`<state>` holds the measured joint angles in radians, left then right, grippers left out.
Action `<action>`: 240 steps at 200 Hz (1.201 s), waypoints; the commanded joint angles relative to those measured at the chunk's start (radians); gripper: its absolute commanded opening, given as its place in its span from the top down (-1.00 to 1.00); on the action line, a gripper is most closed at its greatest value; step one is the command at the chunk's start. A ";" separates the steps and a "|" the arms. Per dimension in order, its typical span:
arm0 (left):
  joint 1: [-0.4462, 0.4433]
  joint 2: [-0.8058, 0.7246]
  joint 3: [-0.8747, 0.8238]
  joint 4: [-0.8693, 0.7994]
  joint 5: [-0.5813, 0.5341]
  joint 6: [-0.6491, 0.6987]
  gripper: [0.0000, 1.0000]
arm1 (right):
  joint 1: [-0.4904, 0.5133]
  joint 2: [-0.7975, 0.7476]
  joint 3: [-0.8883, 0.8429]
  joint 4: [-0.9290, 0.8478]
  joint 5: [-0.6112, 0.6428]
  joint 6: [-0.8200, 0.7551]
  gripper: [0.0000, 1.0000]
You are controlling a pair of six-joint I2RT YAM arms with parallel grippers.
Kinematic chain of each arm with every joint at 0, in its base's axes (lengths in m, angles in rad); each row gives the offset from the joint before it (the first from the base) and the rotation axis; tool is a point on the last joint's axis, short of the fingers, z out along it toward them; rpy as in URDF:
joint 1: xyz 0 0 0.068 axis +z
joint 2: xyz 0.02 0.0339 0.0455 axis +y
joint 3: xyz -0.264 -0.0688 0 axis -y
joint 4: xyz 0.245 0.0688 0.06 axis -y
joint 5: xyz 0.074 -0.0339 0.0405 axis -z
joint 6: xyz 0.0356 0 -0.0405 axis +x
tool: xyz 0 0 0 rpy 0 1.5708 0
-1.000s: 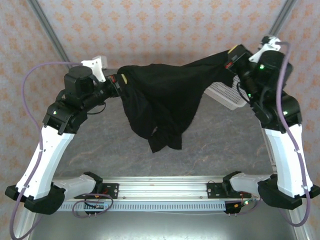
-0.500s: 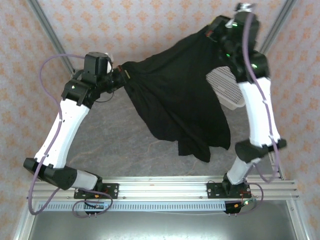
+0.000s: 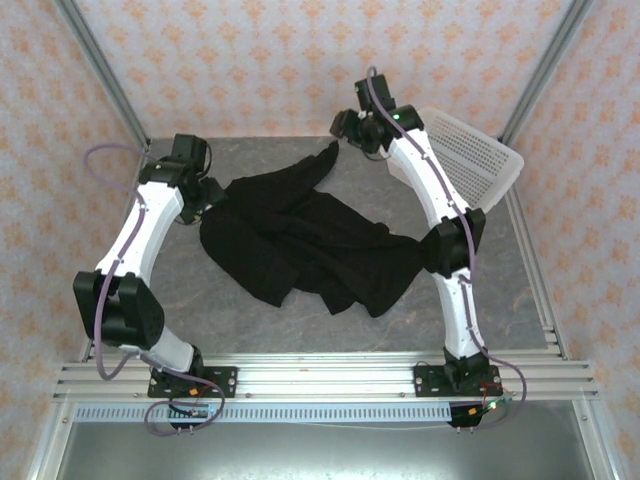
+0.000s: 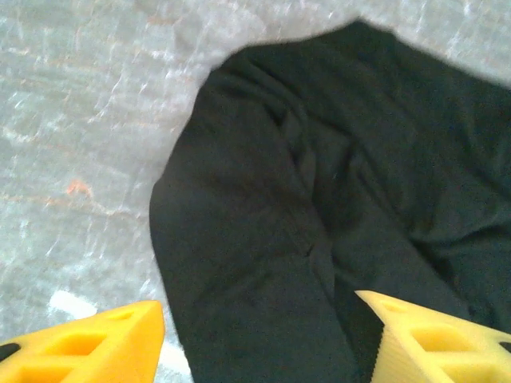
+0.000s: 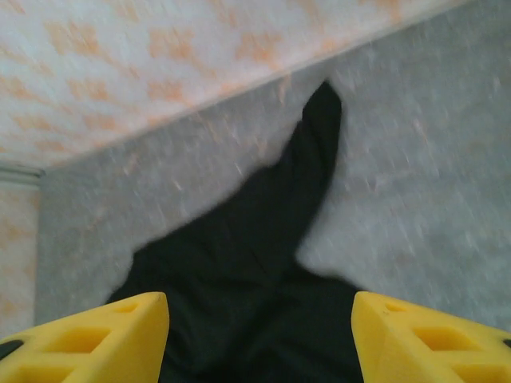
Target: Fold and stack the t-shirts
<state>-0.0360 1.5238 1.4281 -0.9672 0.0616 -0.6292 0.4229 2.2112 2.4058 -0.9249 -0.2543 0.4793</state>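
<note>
Grey marbled table [image 3: 250,335], orange-patterned walls [image 3: 300,60]. Black t-shirt [image 3: 310,240] bunched mid-table, one tail stretched toward far side. Left gripper [image 4: 259,319] and right gripper [image 5: 259,319]: jaws wide, holding nothing. Risk: you pinch overlapped layers in rumple, fold comes out crooked.

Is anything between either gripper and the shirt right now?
Nothing visible. The shirt lies crumpled on the table; the left gripper hangs over its left edge, the right gripper over its far tip, both jaws open. The basket sits at the far right corner, off the shirt.
</note>
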 commanded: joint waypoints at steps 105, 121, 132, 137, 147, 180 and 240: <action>-0.234 0.040 -0.492 0.156 0.192 -0.153 -0.36 | 0.009 -0.843 -1.606 0.346 0.016 0.366 -0.24; -0.236 0.082 -0.503 0.196 0.180 -0.154 -0.26 | 0.008 -0.783 -1.614 0.393 0.016 0.373 -0.17; -0.235 0.100 -0.507 0.230 0.167 -0.151 -0.02 | 0.007 -0.731 -1.611 0.419 0.013 0.379 -0.08; -0.234 0.108 -0.504 0.238 0.157 -0.149 0.20 | 0.005 -0.708 -1.604 0.420 0.014 0.381 0.00; -0.234 0.117 -0.492 0.227 0.122 -0.147 0.65 | 0.001 -0.674 -1.587 0.420 0.025 0.379 0.34; -0.219 0.040 -0.482 0.131 -0.011 -0.143 1.00 | -0.040 -0.604 -1.462 0.327 0.162 0.314 1.00; -0.061 -0.266 -0.575 -0.038 -0.079 -0.121 1.00 | -0.151 -0.461 -1.079 0.143 0.304 0.131 1.00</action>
<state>-0.1604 1.3609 0.8909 -0.8684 0.0654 -0.7609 0.2974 1.7016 1.1950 -0.6662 -0.0639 0.7033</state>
